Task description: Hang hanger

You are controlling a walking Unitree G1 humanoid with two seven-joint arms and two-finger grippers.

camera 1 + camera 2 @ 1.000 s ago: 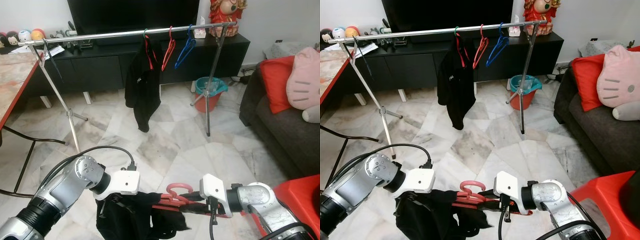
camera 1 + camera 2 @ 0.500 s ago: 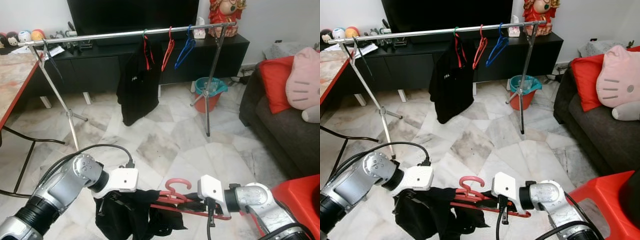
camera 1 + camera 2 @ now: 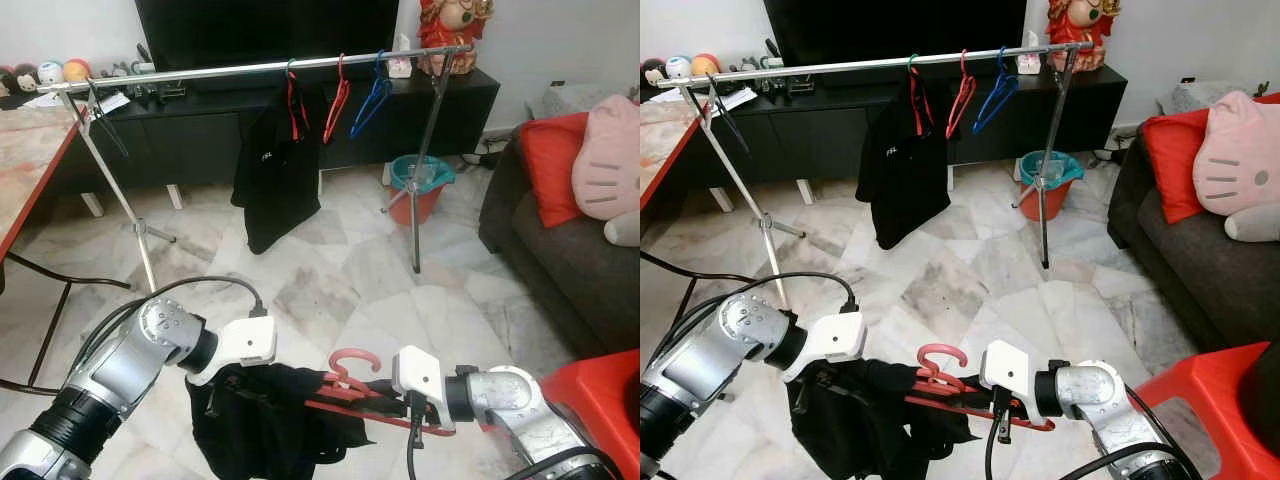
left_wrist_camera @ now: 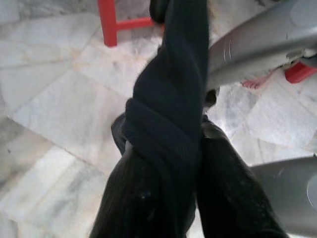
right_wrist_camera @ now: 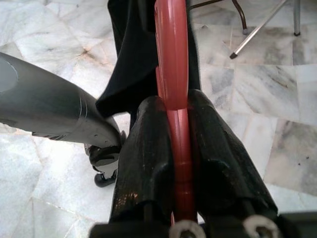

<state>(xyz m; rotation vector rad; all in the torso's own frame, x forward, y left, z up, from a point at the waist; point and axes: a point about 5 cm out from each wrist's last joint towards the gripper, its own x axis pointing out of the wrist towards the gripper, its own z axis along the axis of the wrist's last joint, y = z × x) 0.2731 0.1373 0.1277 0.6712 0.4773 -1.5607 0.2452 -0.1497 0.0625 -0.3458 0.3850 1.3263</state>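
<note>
While the right end effector clamps a red hanger low over the marble floor, the left end effector seems pinched on its black garment, short of the rail.

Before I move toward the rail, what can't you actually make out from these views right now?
- Left gripper: in the left wrist view its fingers are wrapped by the black garment, so the exact hold is hidden.
- Red hanger: its left end is buried in the garment in the head views.
- Clothes rail: its left leg's foot is hidden behind the left arm.
- Right gripper: shut on the hanger; this hold, though, is in plain view.
</note>
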